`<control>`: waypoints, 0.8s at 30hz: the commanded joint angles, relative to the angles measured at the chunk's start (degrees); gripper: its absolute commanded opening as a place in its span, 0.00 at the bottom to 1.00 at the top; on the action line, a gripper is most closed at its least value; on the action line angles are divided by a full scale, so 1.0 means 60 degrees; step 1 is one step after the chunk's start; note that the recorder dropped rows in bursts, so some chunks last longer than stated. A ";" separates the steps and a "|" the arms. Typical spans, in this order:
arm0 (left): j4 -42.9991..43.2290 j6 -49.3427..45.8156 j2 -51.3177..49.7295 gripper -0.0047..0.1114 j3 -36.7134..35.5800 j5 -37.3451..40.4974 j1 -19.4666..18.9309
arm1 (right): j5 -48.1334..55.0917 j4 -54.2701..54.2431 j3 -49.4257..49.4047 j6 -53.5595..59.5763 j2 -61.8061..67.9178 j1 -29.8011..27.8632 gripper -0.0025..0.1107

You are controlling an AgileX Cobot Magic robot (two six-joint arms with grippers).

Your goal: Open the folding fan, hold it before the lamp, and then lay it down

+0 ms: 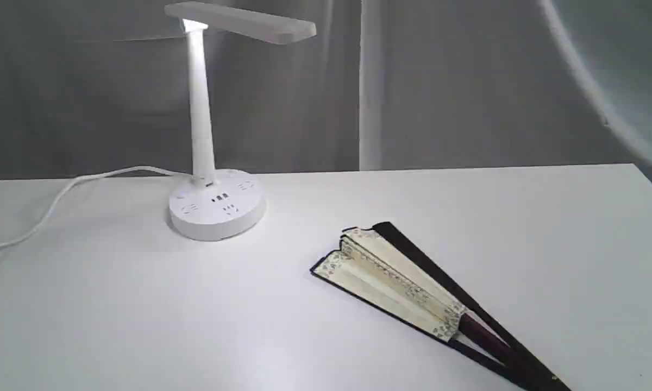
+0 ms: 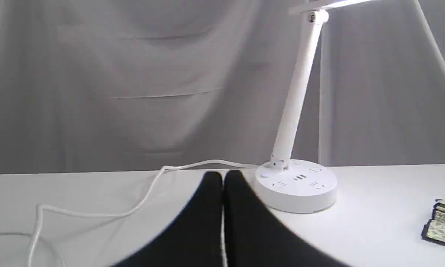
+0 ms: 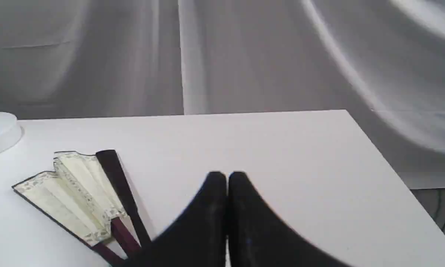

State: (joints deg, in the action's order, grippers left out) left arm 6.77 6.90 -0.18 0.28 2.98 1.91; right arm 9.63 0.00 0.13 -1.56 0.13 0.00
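The folding fan [image 1: 407,288] lies flat on the white table [image 1: 141,326], only slightly spread, its cream leaf toward the lamp and its dark ribs running to the near right edge. It also shows in the right wrist view as the fan [image 3: 78,193] and at the frame edge in the left wrist view as the fan [image 2: 443,224]. The lamp [image 1: 217,209] stands lit at the back left; the lamp [image 2: 296,183] is well ahead and to the right of my left gripper [image 2: 223,176], which is shut and empty. My right gripper [image 3: 227,176] is shut and empty, raised well above the table top. Neither gripper shows in the exterior view.
The lamp's white cord [image 1: 60,201] trails left across the table. A grey curtain [image 1: 440,81] hangs behind. The table's right edge [image 3: 385,163] drops off close to the right gripper.
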 commanded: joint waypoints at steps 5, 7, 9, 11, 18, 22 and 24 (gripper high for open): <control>-0.0032 0.0132 0.0031 0.04 -0.0047 -0.0104 -0.0038 | -0.0319 0.0345 -0.0022 0.0039 -0.0022 0.0000 0.02; -0.0032 0.0132 0.0031 0.04 -0.0047 -0.0104 -0.0038 | -0.0294 0.0342 -0.0022 0.0039 -0.0022 0.0000 0.02; -0.0054 0.0133 0.0031 0.04 -0.0047 -0.0104 -0.0038 | -0.0239 0.0342 -0.0022 0.0039 -0.0022 0.0000 0.02; -0.0339 0.0157 0.0031 0.04 -0.0047 -0.0104 -0.0038 | -0.0132 0.0342 0.0117 0.0039 -0.0022 0.0000 0.02; -0.0758 0.0127 0.0031 0.04 0.0883 0.0840 -0.0038 | 0.0930 0.0342 0.1238 0.0039 -0.0022 0.0000 0.02; -0.0758 0.0127 0.0031 0.04 0.1687 0.1342 -0.0038 | 0.1424 0.0318 0.1901 0.0039 -0.0022 0.0000 0.02; -0.0964 0.0171 0.0031 0.04 0.2143 0.1809 -0.0038 | 0.1898 0.0234 0.2340 0.0039 -0.0022 0.0000 0.02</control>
State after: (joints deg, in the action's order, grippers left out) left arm 2.20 7.09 -0.18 10.91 11.34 1.91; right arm 18.62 1.56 12.09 -1.56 0.03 0.00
